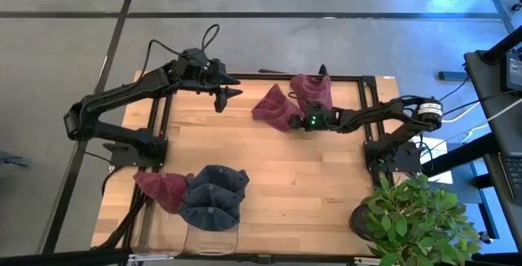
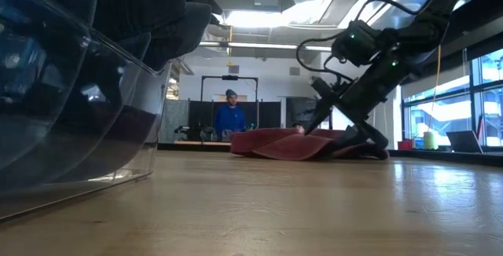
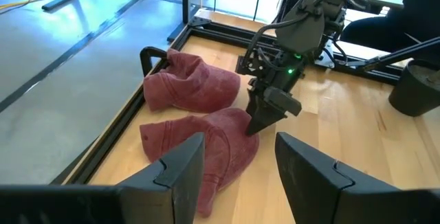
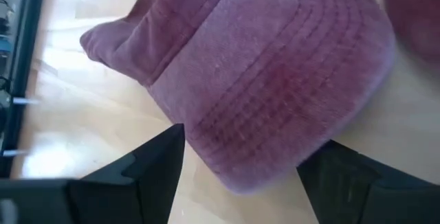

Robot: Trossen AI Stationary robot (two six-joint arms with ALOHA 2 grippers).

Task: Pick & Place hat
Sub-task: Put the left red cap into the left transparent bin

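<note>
Two dark red caps lie at the table's far middle. The nearer cap [image 1: 273,107] [image 3: 206,141] rests flat with its brim [image 4: 275,93] filling the right wrist view; the other cap [image 1: 314,90] [image 3: 189,86] lies by the far rail. My right gripper [image 1: 295,123] [image 3: 260,122] [image 4: 247,141] is open and low over the nearer cap, one finger on each side of the brim. My left gripper [image 1: 228,96] [image 3: 239,140] hovers open to the left of the caps, above the table. My right gripper comes slanting down from the table's right, its open fingers [image 4: 155,165] standing on either side of the nearer cap's brim [image 4: 227,162], which lies flat on the wood. Whether the fingers touch the cap, I cannot tell.
A clear bin [image 1: 208,237] [image 2: 71,115] at the near left corner holds blue caps [image 1: 214,194] and a red one [image 1: 163,188]. A black rail [image 1: 342,77] frames the table. A potted plant [image 1: 416,217] stands near right. A person in blue [image 2: 229,116] stands far behind.
</note>
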